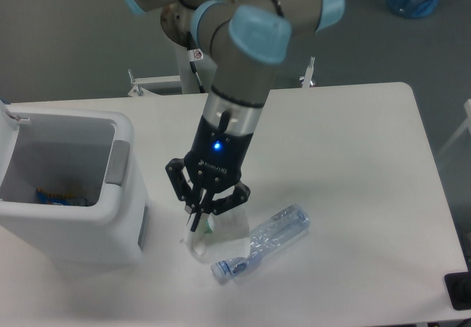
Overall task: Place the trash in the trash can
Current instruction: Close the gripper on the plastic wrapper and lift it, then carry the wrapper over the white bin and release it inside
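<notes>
Two fingers of the tool (197,221) pinch the crumpled wrapper (213,233), beside the bottle (268,237).

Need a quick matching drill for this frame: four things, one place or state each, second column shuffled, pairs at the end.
1. wrapper
2. bottle
3. bin
4. end effector

A. lying on its side, cap end nearest the camera
B. at the table's left edge, open top
C. shut on a piece of trash
D. pinched, hanging above the table

Pairs: 1-D, 2-A, 3-B, 4-C
</notes>
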### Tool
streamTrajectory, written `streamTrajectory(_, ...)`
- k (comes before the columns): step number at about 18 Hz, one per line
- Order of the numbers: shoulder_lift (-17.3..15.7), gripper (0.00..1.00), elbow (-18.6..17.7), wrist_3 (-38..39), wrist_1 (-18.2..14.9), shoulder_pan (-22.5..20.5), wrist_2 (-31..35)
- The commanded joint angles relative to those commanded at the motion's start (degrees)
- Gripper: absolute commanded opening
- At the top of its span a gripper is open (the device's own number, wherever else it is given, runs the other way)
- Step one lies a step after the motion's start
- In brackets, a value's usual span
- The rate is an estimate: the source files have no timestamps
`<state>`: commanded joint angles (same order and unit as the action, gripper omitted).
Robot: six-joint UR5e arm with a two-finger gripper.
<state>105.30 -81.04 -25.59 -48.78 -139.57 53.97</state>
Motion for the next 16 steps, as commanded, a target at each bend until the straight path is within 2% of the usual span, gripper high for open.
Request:
streamTrajectory(3, -0.53, 0.00, 0.27, 2.21, 0.09, 0.70, -3.69)
streamTrajectory(6, -5.00, 0.00, -1.13, 3.79, -0.17, 1.84, -8.00)
streamTrajectory(9, -8.17, 0.00, -3.07, 4.85, -0.18, 5.26, -7.75)
streamTrajectory(14, -9.41, 0.00, -5.18, 4.58, 0.18, 11.68, -7.04)
streamTrajectory(15, -9.58, 0.04, -5.27, 4.58, 0.18, 12.99, -6.95)
streamTrajectory(16, -9.67, 0.14, -5.27, 4.15, 0.26, 13.96, -6.95)
